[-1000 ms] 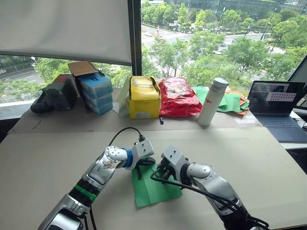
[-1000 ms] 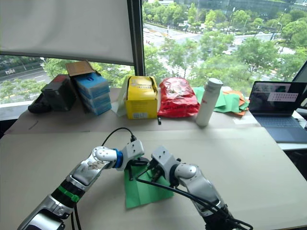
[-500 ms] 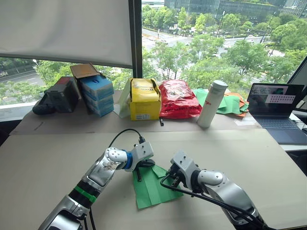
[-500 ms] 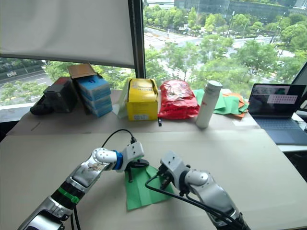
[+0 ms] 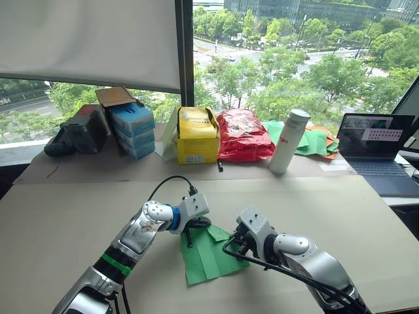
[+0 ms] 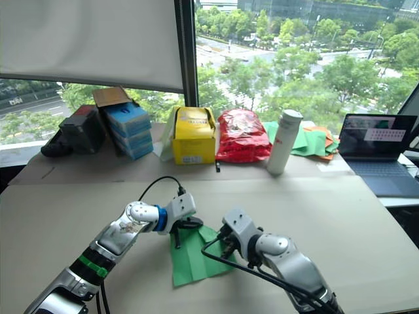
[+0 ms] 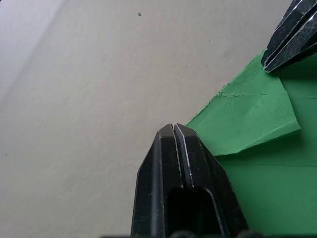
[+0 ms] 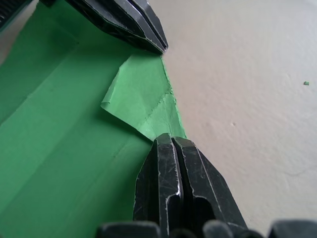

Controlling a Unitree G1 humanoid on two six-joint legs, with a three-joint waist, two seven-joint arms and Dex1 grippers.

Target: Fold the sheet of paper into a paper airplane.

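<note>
The sheet of paper, bright green with crease lines, lies flat on the beige table in front of me. A small flap at its far corner is turned over onto the sheet. My left gripper is shut, and its tips press down at the sheet's far left edge beside that flap. At the sheet's right edge my right gripper is also shut, tips resting on the flap's other end. Both grippers sit close together over the far corner, the left gripper and the right gripper.
Along the back by the window stand a stack of blue boxes, a yellow box, a red bag, a white bottle and a heap of green and orange sheets. A laptop sits at the far right.
My right gripper has slid to the right and nearer along the sheet's edge, uncovering the small turned-over corner flap. The left gripper has stayed put. The view shifted slightly.
</note>
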